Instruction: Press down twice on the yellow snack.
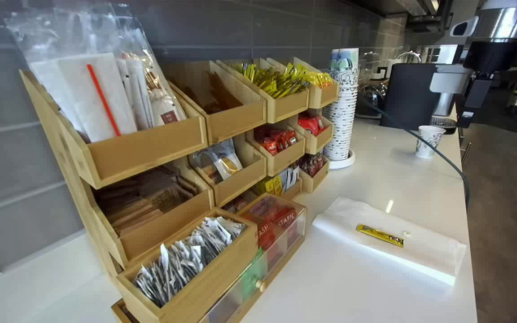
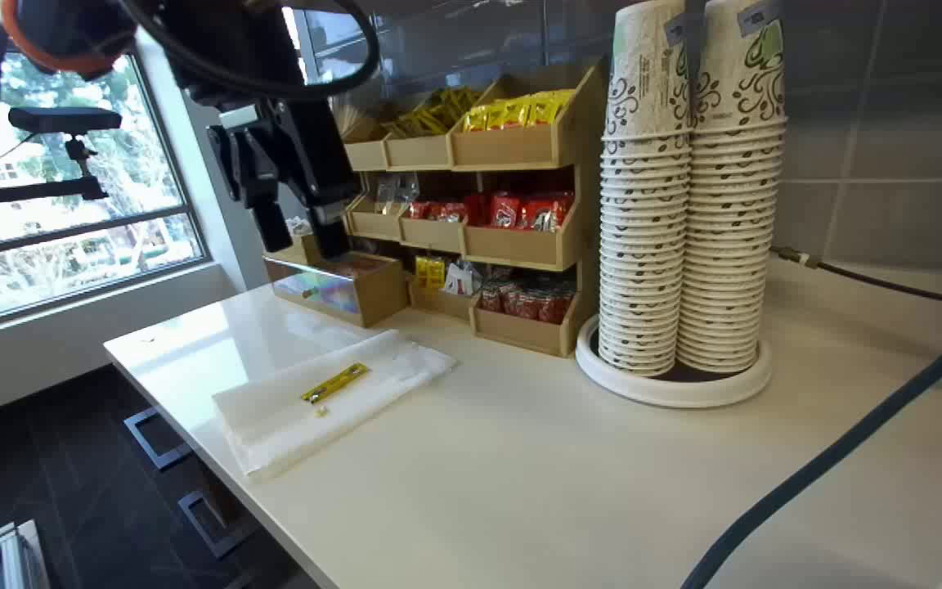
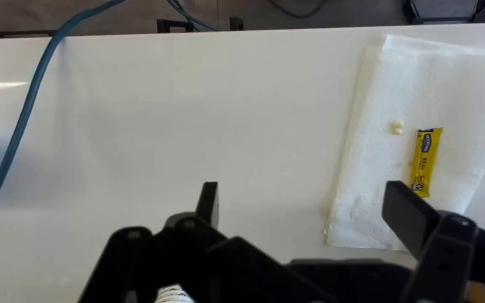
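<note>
Yellow snack (image 3: 426, 162), flat on folded paper towel (image 3: 440, 84), near front edge of worktop (image 3: 225, 126), lettering legible only in wrist view, gripper (image 3: 303, 204) overhead, jaws spread wide, window (image 2: 132, 176) beyond a worktop corner, shown only in an exterior view.

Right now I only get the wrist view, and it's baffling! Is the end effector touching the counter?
Observer: No, in an exterior view the end effector hangs clear above the counter.
Operator: Any more yellow ones besides the snack?
Observer: Yes, in both exterior views, yellow packets sit in two top bins.
Operator: What stands beside those bins?
Observer: Two stacks of cups, on a round white tray.
</note>
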You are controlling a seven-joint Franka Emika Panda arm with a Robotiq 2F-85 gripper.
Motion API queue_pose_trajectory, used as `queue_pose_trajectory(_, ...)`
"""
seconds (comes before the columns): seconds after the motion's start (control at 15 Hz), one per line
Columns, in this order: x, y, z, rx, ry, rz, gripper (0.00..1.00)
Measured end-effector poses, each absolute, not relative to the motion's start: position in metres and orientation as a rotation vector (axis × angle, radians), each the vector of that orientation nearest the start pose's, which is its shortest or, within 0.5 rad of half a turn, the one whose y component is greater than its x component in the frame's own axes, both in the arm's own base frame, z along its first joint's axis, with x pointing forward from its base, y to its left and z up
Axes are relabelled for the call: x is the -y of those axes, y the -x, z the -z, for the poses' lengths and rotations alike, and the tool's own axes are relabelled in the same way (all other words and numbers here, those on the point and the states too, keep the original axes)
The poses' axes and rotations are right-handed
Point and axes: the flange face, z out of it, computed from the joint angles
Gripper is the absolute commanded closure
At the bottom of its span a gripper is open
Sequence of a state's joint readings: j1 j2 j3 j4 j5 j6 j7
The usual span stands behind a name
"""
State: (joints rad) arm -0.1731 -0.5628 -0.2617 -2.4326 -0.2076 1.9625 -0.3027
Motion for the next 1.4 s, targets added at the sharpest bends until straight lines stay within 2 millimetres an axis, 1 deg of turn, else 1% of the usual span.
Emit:
queue_pose_trajectory(0.8,0.186,-0.348,-0.503,-0.043,3.221,0.092,0.00)
queue_pose_trajectory(0.87,0.185,-0.349,-0.503,-0.040,3.219,0.092,0.00)
queue_pose_trajectory(0.93,0.179,-0.351,-0.501,-0.022,3.217,0.077,0.00)
queue_pose_trajectory(1.0,0.169,-0.354,-0.497,0.009,3.209,0.056,0.00)
queue_pose_trajectory(1.07,0.153,-0.360,-0.491,0.050,3.199,0.039,0.00)
queue_pose_trajectory(1.27,0.099,-0.378,-0.474,0.158,3.149,0.002,0.00)
queue_pose_trajectory(1.4,0.068,-0.389,-0.463,0.206,3.120,0.007,0.00)
